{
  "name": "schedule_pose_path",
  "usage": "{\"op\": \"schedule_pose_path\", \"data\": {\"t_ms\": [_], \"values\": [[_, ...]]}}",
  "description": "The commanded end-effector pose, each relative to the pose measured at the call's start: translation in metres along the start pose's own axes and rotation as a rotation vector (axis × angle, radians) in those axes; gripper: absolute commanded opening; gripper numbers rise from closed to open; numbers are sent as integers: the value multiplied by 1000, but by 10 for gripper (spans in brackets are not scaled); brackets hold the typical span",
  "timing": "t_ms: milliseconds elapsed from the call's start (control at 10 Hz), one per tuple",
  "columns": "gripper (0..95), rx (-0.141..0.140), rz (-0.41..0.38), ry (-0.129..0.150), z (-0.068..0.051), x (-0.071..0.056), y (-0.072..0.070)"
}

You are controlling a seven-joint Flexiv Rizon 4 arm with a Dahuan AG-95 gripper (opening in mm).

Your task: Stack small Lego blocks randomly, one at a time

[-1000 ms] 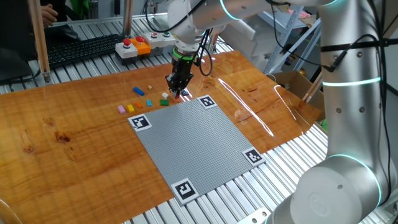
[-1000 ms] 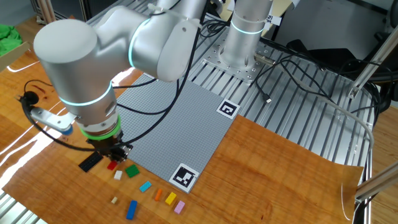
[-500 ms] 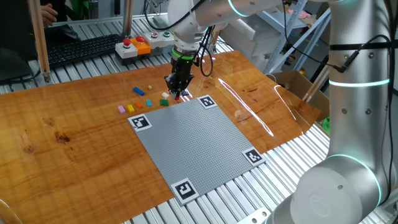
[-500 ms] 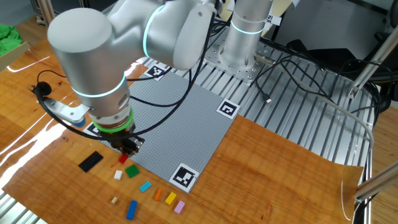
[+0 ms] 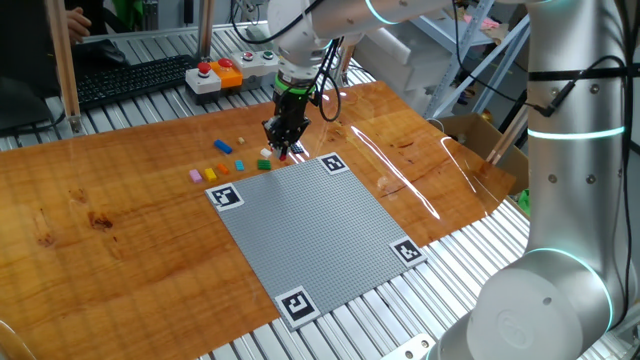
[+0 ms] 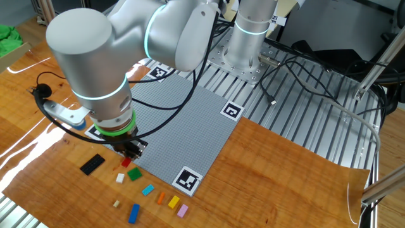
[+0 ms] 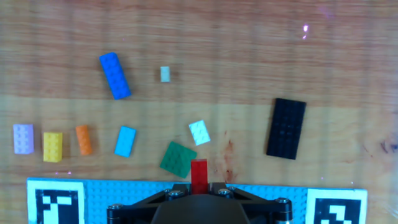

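Red Lego block (image 7: pixel 199 175) clamped in gripper (image 7: pixel 199 186), prob. just beside green block (image 7: pixel 178 158).

One fixed view looks down across the bench (image 5: pixel 120 200) from the far side of the baseplate (image 5: pixel 315 225), well back. The other fixed view looks steeply down from the opposite side, closer. The hand view faces straight down, very near. All 3 share the baseplate edge and scattered blocks (image 7: pixel 118 76).
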State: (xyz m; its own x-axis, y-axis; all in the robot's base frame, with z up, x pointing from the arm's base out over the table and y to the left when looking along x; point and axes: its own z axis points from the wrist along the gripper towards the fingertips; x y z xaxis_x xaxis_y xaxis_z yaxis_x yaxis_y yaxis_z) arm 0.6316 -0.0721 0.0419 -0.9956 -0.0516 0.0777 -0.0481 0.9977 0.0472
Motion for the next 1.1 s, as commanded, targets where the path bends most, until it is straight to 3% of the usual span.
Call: {"op": "schedule_pose_path", "data": {"t_ms": [100,600,900,1100], "values": [[0,3,-4,-5,0,-1,-1],[0,16,-6,-28,0,-1,-1],[0,8,-8,-31,0,0,-1],[0,6,-3,-30,-1,10,-1]]}}
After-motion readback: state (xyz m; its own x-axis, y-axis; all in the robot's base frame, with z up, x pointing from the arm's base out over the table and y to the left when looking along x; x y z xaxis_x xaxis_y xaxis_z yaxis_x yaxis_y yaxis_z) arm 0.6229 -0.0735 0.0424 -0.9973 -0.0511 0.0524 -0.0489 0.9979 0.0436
